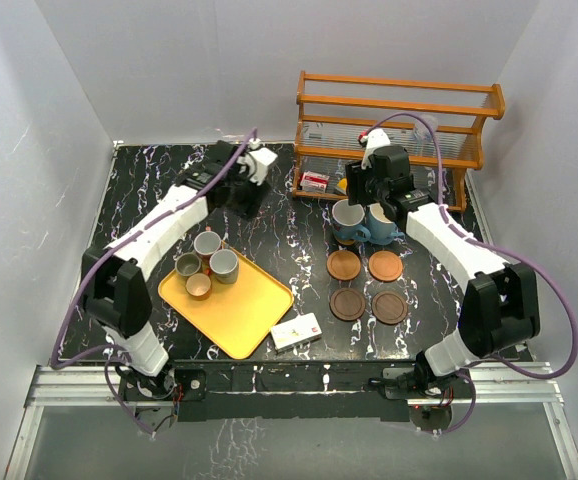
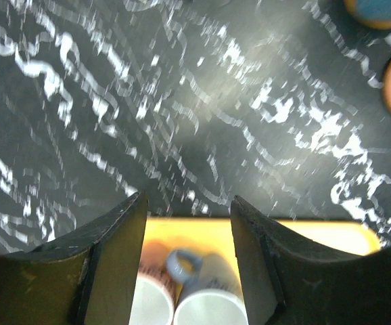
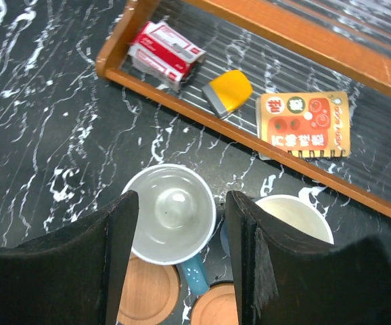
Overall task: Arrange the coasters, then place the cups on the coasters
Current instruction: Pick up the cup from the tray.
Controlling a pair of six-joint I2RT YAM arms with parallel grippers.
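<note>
Two blue cups (image 1: 349, 222) (image 1: 382, 226) stand side by side at the back of the coaster group. In front of them lie two orange-brown coasters (image 1: 344, 265) (image 1: 386, 265) and two dark brown ones (image 1: 347, 304) (image 1: 389, 306). My right gripper (image 1: 364, 196) hangs open over the left blue cup (image 3: 172, 213), one finger on each side of it; the other cup (image 3: 297, 218) is partly hidden by the right finger. Several small cups (image 1: 209, 265) stand on the yellow tray (image 1: 244, 320). My left gripper (image 1: 237, 195) is open and holds nothing, with tray cups (image 2: 205, 298) showing between its fingers.
A wooden rack (image 1: 399, 120) stands at the back right, holding a red-and-white box (image 3: 165, 53), a yellow object (image 3: 228, 93) and a small printed booklet (image 3: 305, 125). A white card box (image 1: 296, 332) lies near the tray's front corner. White walls enclose the table.
</note>
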